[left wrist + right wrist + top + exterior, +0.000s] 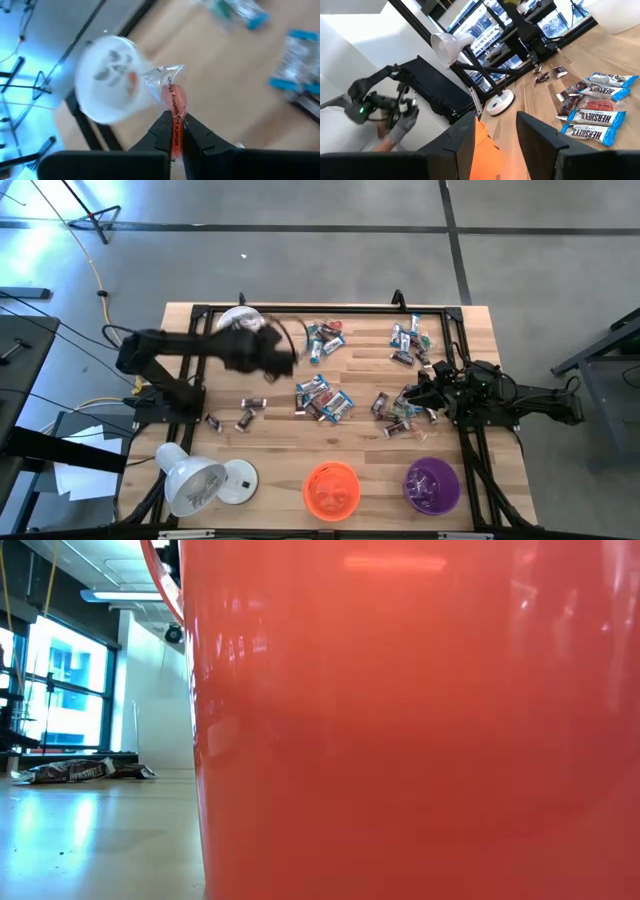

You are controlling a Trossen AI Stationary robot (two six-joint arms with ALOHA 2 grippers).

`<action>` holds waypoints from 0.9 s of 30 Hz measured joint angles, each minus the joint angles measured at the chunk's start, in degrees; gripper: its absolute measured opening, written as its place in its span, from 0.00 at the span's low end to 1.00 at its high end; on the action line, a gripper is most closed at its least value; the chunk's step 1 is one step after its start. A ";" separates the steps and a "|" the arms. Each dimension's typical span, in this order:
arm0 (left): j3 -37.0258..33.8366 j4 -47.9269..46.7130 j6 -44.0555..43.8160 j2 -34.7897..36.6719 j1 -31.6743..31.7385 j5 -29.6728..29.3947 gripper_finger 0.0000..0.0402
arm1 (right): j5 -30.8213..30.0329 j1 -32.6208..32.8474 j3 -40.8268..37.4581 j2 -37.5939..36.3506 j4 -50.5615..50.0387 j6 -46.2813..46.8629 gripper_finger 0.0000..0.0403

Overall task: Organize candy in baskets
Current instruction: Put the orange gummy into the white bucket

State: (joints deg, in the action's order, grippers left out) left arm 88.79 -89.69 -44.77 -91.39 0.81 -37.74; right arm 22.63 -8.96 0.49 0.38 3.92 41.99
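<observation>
Candy [325, 398] lies scattered in four loose clusters across the table [280, 450]; three baskets stand there: white [236, 321], orange [331, 489], purple [431, 485]. Left gripper [176, 131] pinches one orange-wrapped candy [174, 97] near the white basket; right gripper [425, 392] hangs open over candy.

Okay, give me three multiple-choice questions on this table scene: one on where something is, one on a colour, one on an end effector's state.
1. Where is the white basket?
A. far edge, near the left arm
B. between orange and purple
C. beside the right arm

2. What colour is the basket between the lamp and the purple basket?
A. green
B. orange
C. black

3. The left end effector is:
A. wide open
B. out of view
C. shut on an orange-wrapped candy

Answers: 1 A, per the high view; 2 B, same view; 3 C, per the left wrist view.
</observation>
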 joint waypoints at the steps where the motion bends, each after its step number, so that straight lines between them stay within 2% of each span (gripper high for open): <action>1: 0.00 0.16 1.74 0.69 2.34 -0.93 0.02 | -0.01 0.00 0.00 0.00 -0.01 0.00 0.34; 7: 0.00 7.75 16.03 4.35 16.27 -0.82 0.02 | 0.00 0.01 0.00 0.00 0.01 -0.01 0.34; 14: 0.02 11.62 27.75 4.95 31.24 9.60 0.03 | -0.02 -0.01 0.00 0.00 -0.01 -0.01 0.34; 17: 0.02 11.61 30.87 4.26 35.17 13.09 0.05 | -0.01 0.00 -0.01 0.00 -0.01 0.00 0.34; 27: 0.00 11.05 33.36 2.18 40.99 15.19 0.13 | 0.00 0.00 0.00 0.00 0.00 -0.01 0.34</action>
State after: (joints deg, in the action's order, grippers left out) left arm 88.79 -78.64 -11.41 -89.21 41.79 -22.55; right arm 22.63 -8.96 0.49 0.38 3.92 41.98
